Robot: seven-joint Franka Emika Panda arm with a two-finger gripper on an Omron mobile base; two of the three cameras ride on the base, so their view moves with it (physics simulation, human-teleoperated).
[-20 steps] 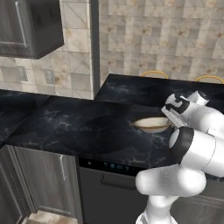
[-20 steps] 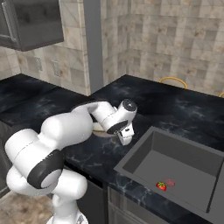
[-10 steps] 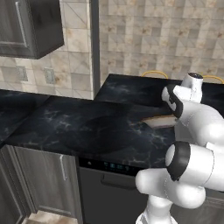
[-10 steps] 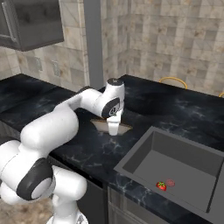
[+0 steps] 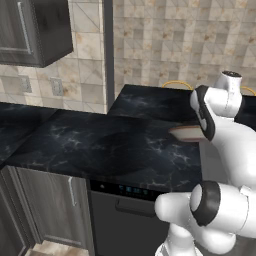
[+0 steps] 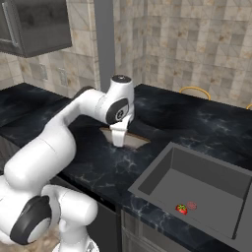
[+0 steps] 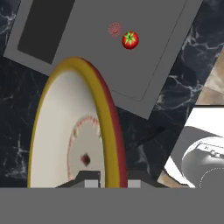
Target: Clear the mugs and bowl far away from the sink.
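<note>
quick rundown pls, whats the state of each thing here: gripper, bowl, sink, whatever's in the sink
gripper: shut on the bowl's rim.
bowl: pinched by its rim, held above the counter near the sink.
sink: dry, holds one small red fruit; faucet not in view.
red fruit: lying loose on the basin floor beside the drain.
counter: dark marble.

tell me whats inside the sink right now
A small red tomato lies on the floor of the sink, next to the round drain. The basin's far right end runs out of frame, and its near wall hides part of the floor.
</note>
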